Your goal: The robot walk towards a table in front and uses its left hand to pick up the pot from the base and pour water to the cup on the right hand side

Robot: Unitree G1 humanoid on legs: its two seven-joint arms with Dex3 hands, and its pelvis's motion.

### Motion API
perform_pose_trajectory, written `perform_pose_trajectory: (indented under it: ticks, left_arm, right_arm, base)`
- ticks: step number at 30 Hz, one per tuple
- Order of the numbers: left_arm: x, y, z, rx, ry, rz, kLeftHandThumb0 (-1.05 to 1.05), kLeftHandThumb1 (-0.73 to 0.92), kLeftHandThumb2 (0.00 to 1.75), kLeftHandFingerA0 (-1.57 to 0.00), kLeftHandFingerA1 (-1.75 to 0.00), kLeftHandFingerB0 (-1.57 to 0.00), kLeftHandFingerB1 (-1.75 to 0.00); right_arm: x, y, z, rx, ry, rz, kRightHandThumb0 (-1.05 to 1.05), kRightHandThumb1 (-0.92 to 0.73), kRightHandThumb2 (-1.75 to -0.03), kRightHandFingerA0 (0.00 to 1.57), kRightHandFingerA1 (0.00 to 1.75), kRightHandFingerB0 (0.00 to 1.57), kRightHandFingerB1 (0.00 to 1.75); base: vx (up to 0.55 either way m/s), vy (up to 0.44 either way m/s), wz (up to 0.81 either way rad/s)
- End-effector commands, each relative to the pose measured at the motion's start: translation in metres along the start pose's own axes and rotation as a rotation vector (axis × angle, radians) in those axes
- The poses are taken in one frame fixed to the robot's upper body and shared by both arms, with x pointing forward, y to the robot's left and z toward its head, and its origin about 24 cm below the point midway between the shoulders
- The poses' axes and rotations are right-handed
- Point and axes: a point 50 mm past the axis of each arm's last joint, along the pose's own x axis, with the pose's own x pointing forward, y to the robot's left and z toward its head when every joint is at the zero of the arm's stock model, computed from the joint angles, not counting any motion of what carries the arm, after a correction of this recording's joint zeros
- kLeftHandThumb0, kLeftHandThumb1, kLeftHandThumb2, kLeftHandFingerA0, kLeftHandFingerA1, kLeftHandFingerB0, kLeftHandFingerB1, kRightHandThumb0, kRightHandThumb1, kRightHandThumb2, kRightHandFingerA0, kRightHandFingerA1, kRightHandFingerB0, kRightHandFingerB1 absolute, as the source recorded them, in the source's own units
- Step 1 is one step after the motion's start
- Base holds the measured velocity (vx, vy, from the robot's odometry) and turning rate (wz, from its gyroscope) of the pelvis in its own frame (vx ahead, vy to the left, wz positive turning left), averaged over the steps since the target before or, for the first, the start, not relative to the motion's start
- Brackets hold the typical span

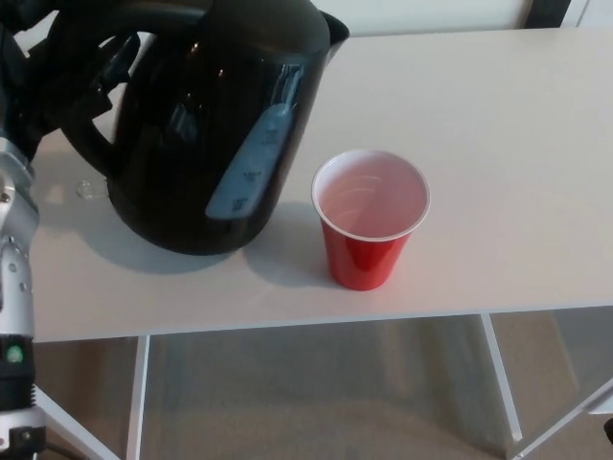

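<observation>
The robot's black left hand was wrapped around the curved handle of the glossy black electric kettle pot, gripping it at the upper left of the view. The pot leaned to the right, its spout tipped toward the red plastic cup with a white interior, which stood upright just beside it. Both were over the pale white tabletop. The right hand was out of view.

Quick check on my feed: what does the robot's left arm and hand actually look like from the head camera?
The left hand is black, with thick blocky fingers. Below it, the forearm is a silver-grey metallic casing with small screws and a small green light near the bottom. The right arm is not in view.
</observation>
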Motion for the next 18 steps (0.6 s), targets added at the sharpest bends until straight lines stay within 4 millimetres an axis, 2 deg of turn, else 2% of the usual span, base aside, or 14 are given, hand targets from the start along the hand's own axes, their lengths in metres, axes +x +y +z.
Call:
perform_pose_trajectory:
  ticks: [1,5,6,10,11,13,14,16,17,18]
  left_arm:
    - [0.002,0.009,0.017,-0.017,-0.053,-0.014,-0.22,0.79,0.63,-0.72,-1.58,-0.68,-1.17]
    - [0.001,0.016,0.024,0.027,-0.050,-0.026,-0.22,0.78,0.63,-0.73,-1.57,-0.67,-1.18]
    - [0.001,0.017,0.025,0.041,-0.054,-0.030,-0.22,0.78,0.63,-0.74,-1.57,-0.67,-1.18]
    - [0.001,0.018,0.027,0.061,-0.068,-0.043,-0.21,0.78,0.63,-0.75,-1.55,-0.68,-1.17]
    - [0.001,0.019,0.031,0.109,-0.086,-0.068,-0.21,0.77,0.63,-0.77,-1.52,-0.71,-1.13]
    - [0.001,0.019,0.031,0.115,-0.088,-0.072,-0.21,0.77,0.63,-0.77,-1.52,-0.71,-1.13]
    - [0.001,0.017,0.037,0.193,-0.106,-0.099,-0.22,0.79,0.63,-0.74,-1.49,-0.70,-1.11]
    - [0.001,0.016,0.040,0.228,-0.114,-0.112,-0.22,0.79,0.63,-0.74,-1.49,-0.70,-1.11]
    - [0.001,0.014,0.043,0.282,-0.125,-0.133,-0.22,0.81,0.64,-0.72,-1.50,-0.71,-1.10]
    - [0.001,0.012,0.046,0.344,-0.140,-0.150,-0.24,0.80,0.64,-0.73,-1.50,-0.71,-1.10]
  right_arm:
    - [0.000,-0.003,0.004,0.021,0.006,-0.020,-0.31,-0.76,-0.62,0.14,0.57,0.16,0.42]
    - [0.000,-0.002,0.006,0.002,-0.002,-0.012,-0.29,-0.76,-0.62,0.13,0.53,0.15,0.41]
    - [0.001,-0.002,0.007,-0.001,-0.003,-0.010,-0.31,-0.74,-0.62,0.13,0.57,0.15,0.42]
    - [0.001,-0.003,0.007,0.003,-0.002,-0.016,-0.29,-0.75,-0.62,0.14,0.57,0.16,0.42]
    - [0.002,-0.001,0.009,0.006,-0.003,-0.003,-0.29,-0.75,-0.62,0.14,0.60,0.14,0.41]
    - [0.002,-0.001,0.009,0.007,-0.003,-0.002,-0.29,-0.75,-0.62,0.14,0.60,0.14,0.41]
    - [0.003,0.000,0.010,0.010,-0.006,-0.007,-0.31,-0.73,-0.62,0.13,0.58,0.15,0.42]
    - [0.004,0.000,0.010,0.011,-0.008,-0.010,-0.31,-0.73,-0.62,0.13,0.58,0.15,0.42]
    - [0.004,0.002,0.011,0.010,-0.011,-0.003,-0.27,-0.51,-0.97,0.07,0.54,0.06,0.50]
    - [0.005,0.003,0.012,0.008,-0.014,0.001,-0.27,-0.50,-0.96,0.08,0.55,0.07,0.51]
  base:
    - [0.00,0.000,0.00]
    - [0.00,0.000,0.00]
    - [0.00,0.000,0.00]
    - [0.00,0.000,0.00]
    - [0.00,0.000,0.00]
    - [0.00,0.000,0.00]
    - [0.00,0.000,0.00]
    - [0.00,0.000,0.00]
    - [0.00,0.000,0.00]
    - [0.00,0.000,0.00]
